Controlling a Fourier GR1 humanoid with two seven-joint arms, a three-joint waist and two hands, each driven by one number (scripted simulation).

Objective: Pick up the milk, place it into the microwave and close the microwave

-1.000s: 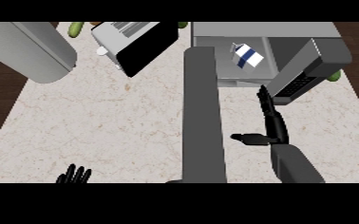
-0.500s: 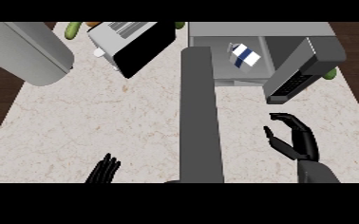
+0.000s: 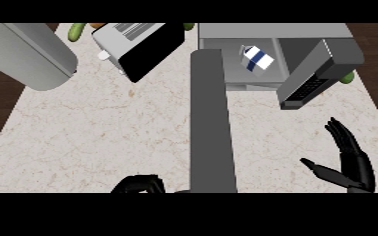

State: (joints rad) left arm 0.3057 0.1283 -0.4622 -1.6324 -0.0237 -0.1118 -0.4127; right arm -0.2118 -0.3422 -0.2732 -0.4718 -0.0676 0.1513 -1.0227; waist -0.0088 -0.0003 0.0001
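The milk [image 3: 256, 59], a small white carton with a blue band, lies on its side inside the microwave [image 3: 295, 32] at the upper right. The microwave's door [image 3: 212, 120] is swung wide open and shows edge-on as a long grey bar running down the middle of the counter. The dark control panel [image 3: 314, 77] sits right of the cavity. My right hand [image 3: 348, 164] is open at the lower right, fingers straight and thumb spread, away from the microwave and holding nothing. My left hand [image 3: 140, 184] shows at the lower edge just left of the door, fingers loosely bent, holding nothing.
A toaster [image 3: 122, 37] with a black side panel stands at the back, left of the microwave. A large grey rounded body [image 3: 37, 55] fills the upper left. Green vegetables lie at the back left [image 3: 76, 30] and right of the microwave [image 3: 348, 76]. The counter [image 3: 88, 130] is pale marble.
My right hand has drawn back from the microwave's mouth to the lower right, leaving the milk inside. My left hand has slid right along the lower edge toward the door.
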